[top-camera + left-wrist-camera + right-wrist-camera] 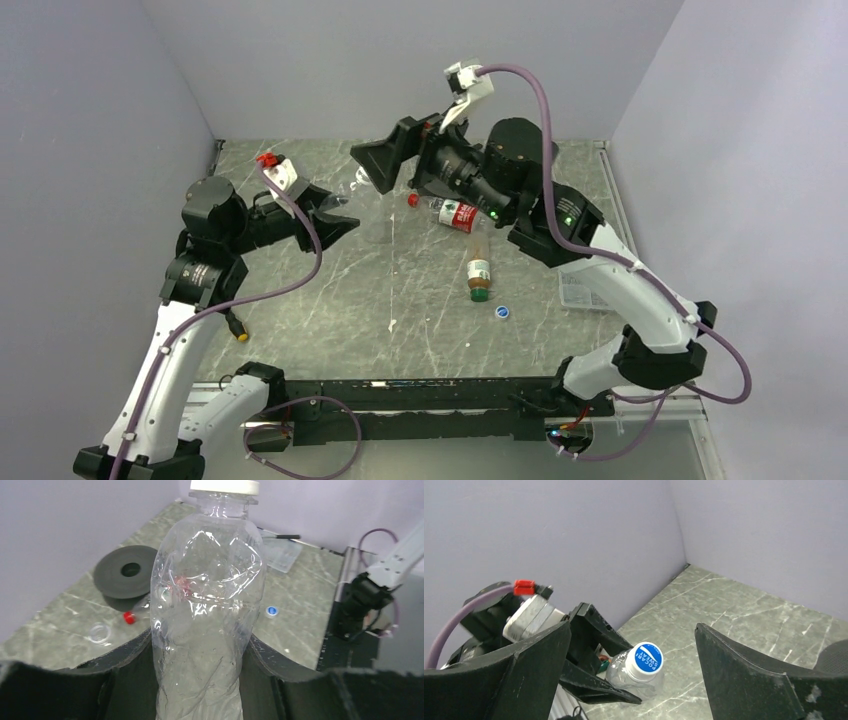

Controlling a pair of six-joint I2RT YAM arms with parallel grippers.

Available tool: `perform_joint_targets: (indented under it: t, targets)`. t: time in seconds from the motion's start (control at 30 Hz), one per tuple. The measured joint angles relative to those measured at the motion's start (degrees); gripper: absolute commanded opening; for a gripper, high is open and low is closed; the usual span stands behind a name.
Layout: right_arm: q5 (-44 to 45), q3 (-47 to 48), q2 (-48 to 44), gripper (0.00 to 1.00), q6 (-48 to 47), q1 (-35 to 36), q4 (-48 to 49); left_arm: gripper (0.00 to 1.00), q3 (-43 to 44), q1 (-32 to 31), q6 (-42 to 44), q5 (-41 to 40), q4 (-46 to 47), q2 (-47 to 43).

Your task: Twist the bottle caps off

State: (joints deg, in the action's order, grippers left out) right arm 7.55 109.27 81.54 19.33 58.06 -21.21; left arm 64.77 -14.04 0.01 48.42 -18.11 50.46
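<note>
Work here looks only partly done. One loose blue cap (pixel 502 312) lies on the table (pixel 420 330), at about 4 o'clock from the middle of the table in the top view. So I think one bottle is open, and three caps are left to twist off.

The left gripper (pixel 200 640) is squeezed tight on a clear bottle (pixel 207 595) and holds it up off the table, at about 10 o'clock. Its cap (pixel 647 658) is on. That cap is white round the side and blue on top.

The right gripper (pixel 632 626) has its two fingers spread very wide, and it holds nothing. It hangs near that cap, with one finger out to each side, and does not touch it. I think this bottle is the one being worked on now. The wide hand would need to close on the cap and turn it.

The bottle with the red label (pixel 455 213) lies on its side at about 1 o'clock. Its red cap (pixel 413 200) is on.

The brown bottle (pixel 479 268) lies at about 3 o'clock, near the red-label one. Its green cap (pixel 479 294) is on too, and it points at the near edge of the table.

A small clear thing (pixel 378 232) sits near the clear bottle, on its 5 o'clock side. It may be the other clear bottle, the one the loose cap came from, but I cannot tell.
</note>
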Motion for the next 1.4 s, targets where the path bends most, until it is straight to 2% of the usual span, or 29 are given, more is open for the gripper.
perform_joint_targets:
  t: [0.13, 0.23, 0.33, 0.47, 0.67, 0.83, 1.07, 1.23, 1.4]
  targets:
    - [7.5, 4.1, 3.8, 0.89, 0.4, 2.5, -2.8, 0.46, -0.2, 0.0, 3.8, -3.8, -0.4, -0.4]
    - [10.3, 4.7, 6.5, 0.85, 0.9, 2.6, -4.4, 0.46, -0.3, 0.0, 5.4, -5.8, -0.4, -0.4]
    - [11.4, 5.6, 9.1, 0.77, 1.4, 2.6, -5.9, 0.45, -1.2, 0.0, 6.4, -6.9, -0.3, -0.8]
    - [11.4, 5.7, 11.0, 0.6, 2.4, 2.6, -6.3, 0.45, -1.5, 0.0, 6.9, -7.8, -0.4, -1.2]
    - [9.7, 5.1, 10.6, 0.24, 4.7, 2.2, -5.5, 0.45, -1.8, 0.0, 7.3, -8.2, -0.3, -1.4]
    - [5.3, 2.6, 9.2, 0.11, 7.1, 0.0, -4.2, 0.45, -1.9, 0.0, 7.4, -8.3, -0.3, -1.3]
    - [-5.8, -3.8, 5.3, 0.07, 8.1, -5.6, 0.8, 0.46, -2.0, 0.0, 7.3, -6.6, -0.8, -0.8]
    - [-17.5, -10.1, -0.9, 0.1, 3.1, -9.3, 7.9, 0.46, -2.1, 0.1, 6.2, 1.6, -2.2, -0.5]
    - [-17.0, -11.0, -5.9, 0.1, -1.1, -8.6, 10.1, 0.48, -2.4, 0.1, 4.8, 7.5, -2.7, -0.8]
